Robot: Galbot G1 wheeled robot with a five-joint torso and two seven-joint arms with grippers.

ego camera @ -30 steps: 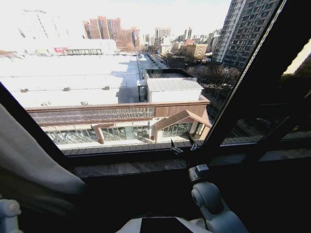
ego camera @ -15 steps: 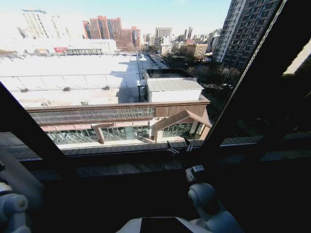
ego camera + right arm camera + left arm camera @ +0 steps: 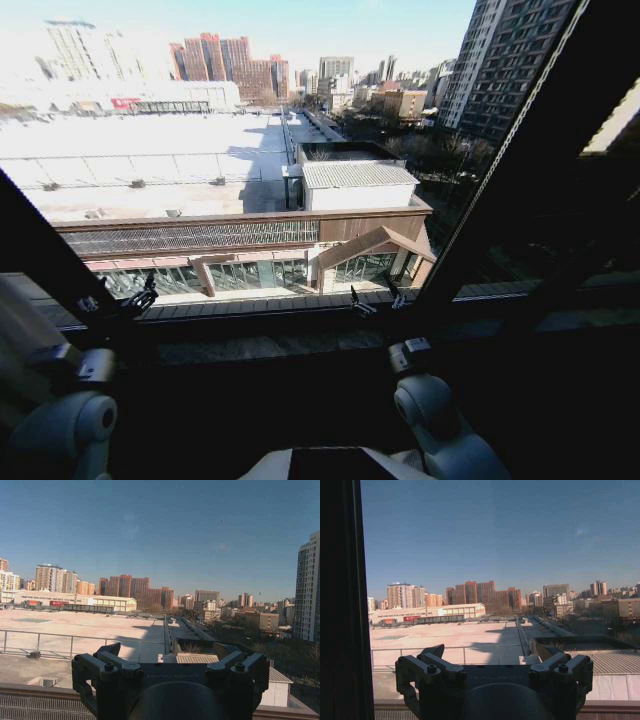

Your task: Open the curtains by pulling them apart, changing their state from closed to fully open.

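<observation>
The glass is uncovered across the middle, with rooftops and towers behind it. A dim pale fold at the far left edge (image 3: 16, 345) may be the curtains; I cannot tell for certain. My left gripper (image 3: 135, 298) is raised to the sill on the left, open and holding nothing. The left wrist view shows that gripper (image 3: 492, 655) with its fingers spread against the pale rooftop. My right gripper (image 3: 375, 298) is held over the sill at the centre, also open and empty. In the right wrist view it (image 3: 170, 652) faces the glass.
A stone window sill (image 3: 260, 345) runs across below the glass. A dark slanted frame bar (image 3: 45, 250) stands on the left and a thick dark post (image 3: 520, 170) on the right. The left wrist view has a dark frame edge (image 3: 342, 600) close beside it.
The pale fabric that filled the lower left has slid out to the left edge. My left arm has risen, bringing its gripper up to the sill. The right arm has hardly moved.
</observation>
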